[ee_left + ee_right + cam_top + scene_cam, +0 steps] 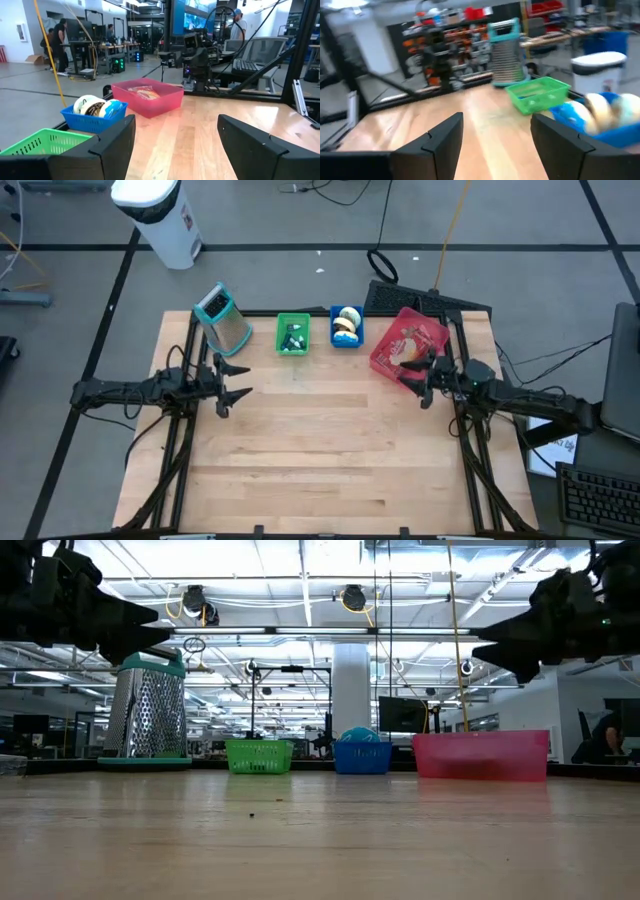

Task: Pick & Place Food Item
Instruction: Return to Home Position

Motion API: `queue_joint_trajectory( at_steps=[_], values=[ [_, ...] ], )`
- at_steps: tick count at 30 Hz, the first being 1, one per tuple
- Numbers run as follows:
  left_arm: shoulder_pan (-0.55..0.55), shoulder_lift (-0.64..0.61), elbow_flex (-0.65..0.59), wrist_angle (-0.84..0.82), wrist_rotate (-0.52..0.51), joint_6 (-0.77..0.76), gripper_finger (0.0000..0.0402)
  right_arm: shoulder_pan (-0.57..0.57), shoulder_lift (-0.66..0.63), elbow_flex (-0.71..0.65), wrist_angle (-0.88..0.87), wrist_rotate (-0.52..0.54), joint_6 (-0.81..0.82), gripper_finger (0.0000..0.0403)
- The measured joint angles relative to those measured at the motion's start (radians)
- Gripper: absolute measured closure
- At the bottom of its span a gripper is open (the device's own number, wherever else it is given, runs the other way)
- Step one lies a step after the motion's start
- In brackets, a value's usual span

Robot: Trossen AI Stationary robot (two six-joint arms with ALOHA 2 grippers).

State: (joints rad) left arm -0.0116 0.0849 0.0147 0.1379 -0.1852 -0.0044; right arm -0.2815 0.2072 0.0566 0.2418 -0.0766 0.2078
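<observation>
**Both grippers open above the table; donuts in the blue bin.**

The left gripper hangs over the left side of the wooden table with its 2 fingers spread apart, holding nothing. The right gripper hangs over the right side, just beside the pink bin, with its 2 fingers also spread and holding nothing. In the low view both sit well above the tabletop. 4 items line the far edge, left to right: a metal box grater with a teal top, a green bin, the blue bin, then the pink bin. The donuts lie inside the blue bin; a white one and a light blue one show. The pink bin holds food items of unclear type.
</observation>
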Motion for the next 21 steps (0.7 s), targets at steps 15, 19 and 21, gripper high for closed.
queue_joint_trajectory(
  at_steps=[15, 19, 21],
  values=[
    [0.000, 0.000, 0.001, 0.001, 0.001, 0.000, 0.0123, 0.234, -0.204, 0.092, -0.183, 0.023, -0.191, 0.0179],
    [0.000, 0.000, 0.002, -0.005, 0.001, 0.000, 0.0123, 0.233, -0.194, 0.075, -0.147, 0.027, -0.205, 0.0179],
    [0.000, 0.000, 0.002, -0.005, 0.003, 0.000, 0.0123, 0.231, -0.206, 0.063, -0.127, 0.033, -0.215, 0.0179]
  ],
)
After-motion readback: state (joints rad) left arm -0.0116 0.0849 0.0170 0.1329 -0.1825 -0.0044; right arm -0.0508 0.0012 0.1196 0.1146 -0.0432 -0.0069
